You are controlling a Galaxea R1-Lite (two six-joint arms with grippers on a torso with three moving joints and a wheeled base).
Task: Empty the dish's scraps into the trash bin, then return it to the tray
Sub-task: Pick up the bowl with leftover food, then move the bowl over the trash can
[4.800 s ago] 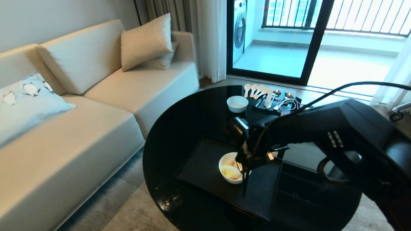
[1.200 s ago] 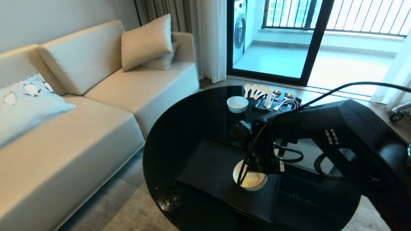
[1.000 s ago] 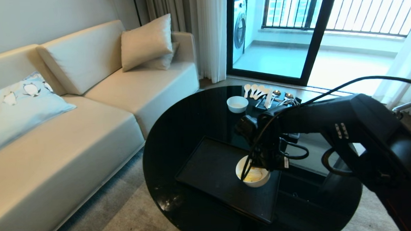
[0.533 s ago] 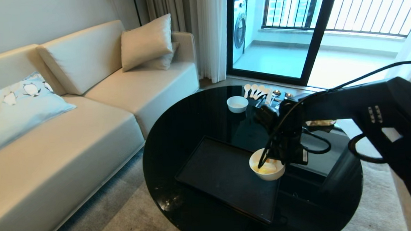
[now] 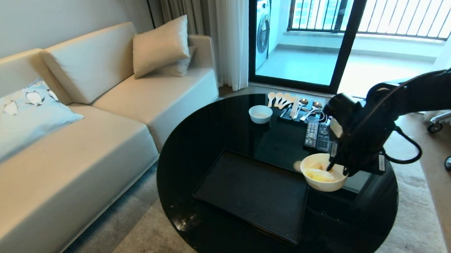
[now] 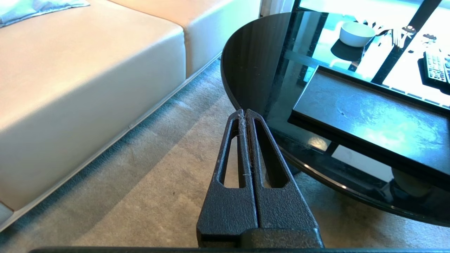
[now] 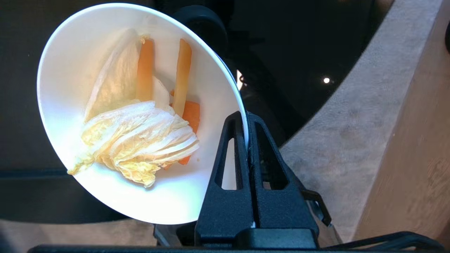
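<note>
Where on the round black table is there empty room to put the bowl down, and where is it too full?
The tray is bare all over. The glossy table is also bare on its sofa side, left of the tray. The window end is crowded: small white bowl, spoons and remote. The right gripper holds the dish by its rim beside the tray.

Glossy cream-white round bowl (image 5: 324, 177) has pale-yellow crinkly leaf scraps and orange sticks (image 7: 140, 130) in it. Big matte-black rectangular tray (image 5: 248, 192) sits on a shiny black round glass table (image 5: 203, 143), so it's basically black on black. Cream leather sofa (image 5: 76, 149) with a light-blue cushion printed with penguins (image 5: 12, 118). Rug is greyish-beige (image 5: 147, 246).
</note>
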